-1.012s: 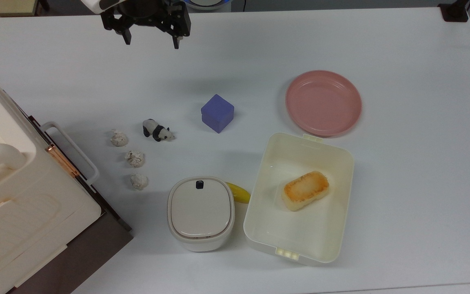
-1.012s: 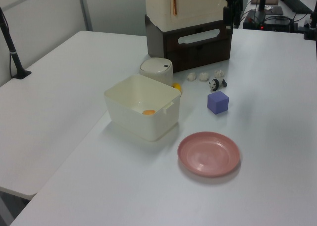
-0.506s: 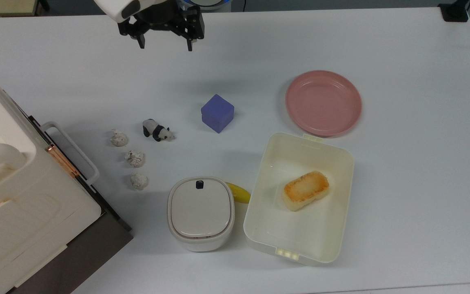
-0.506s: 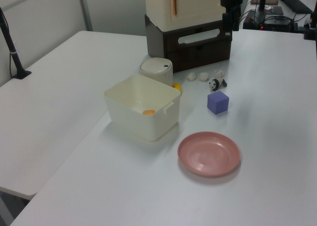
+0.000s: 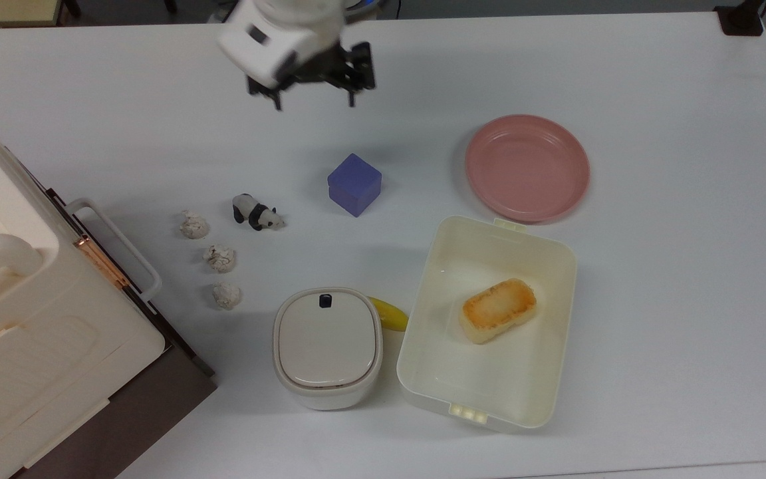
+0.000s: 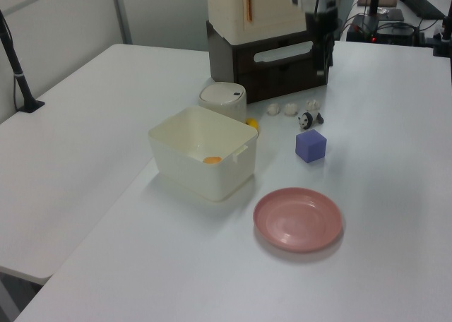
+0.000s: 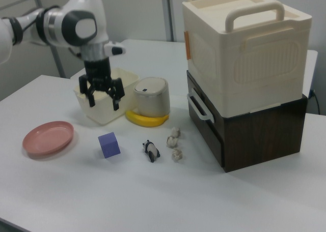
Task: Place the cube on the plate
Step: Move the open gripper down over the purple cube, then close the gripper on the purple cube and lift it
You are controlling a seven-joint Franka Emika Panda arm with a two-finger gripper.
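Above the white bench (image 5: 655, 80), the end effector (image 5: 313, 101) hangs with its two black fingers (image 7: 92, 97) spread wide and pointing down, gripping nothing. Its white wrist sits over it toward the top view's upper left.

Below the end effector in the top view, slightly to the top view's right and well apart from it, the cube (image 5: 354, 184) rests on the bench, untouched. In the right view the cube (image 7: 109, 144) lies lower down and well in front of the open fingers.

Farther to the top view's right of the end effector, past the cube, sits the plate (image 5: 527, 167), nothing on it; cube and plate stand apart. Just below the plate in the top view, nearly touching its rim, is a cream tub (image 5: 416, 346) holding a toasted bread-like block (image 5: 497, 310).

Down and to the top view's left of the end effector stands a small panda figure (image 5: 256, 213), with three pale crumpled lumps (image 5: 220, 258) beside it. Farther down is a lidded cream pot (image 5: 327, 346) with a yellow banana (image 5: 389, 314) between it and the tub. At the top view's far left stands a cream box (image 5: 37, 319) on a dark cabinet (image 7: 254, 125).
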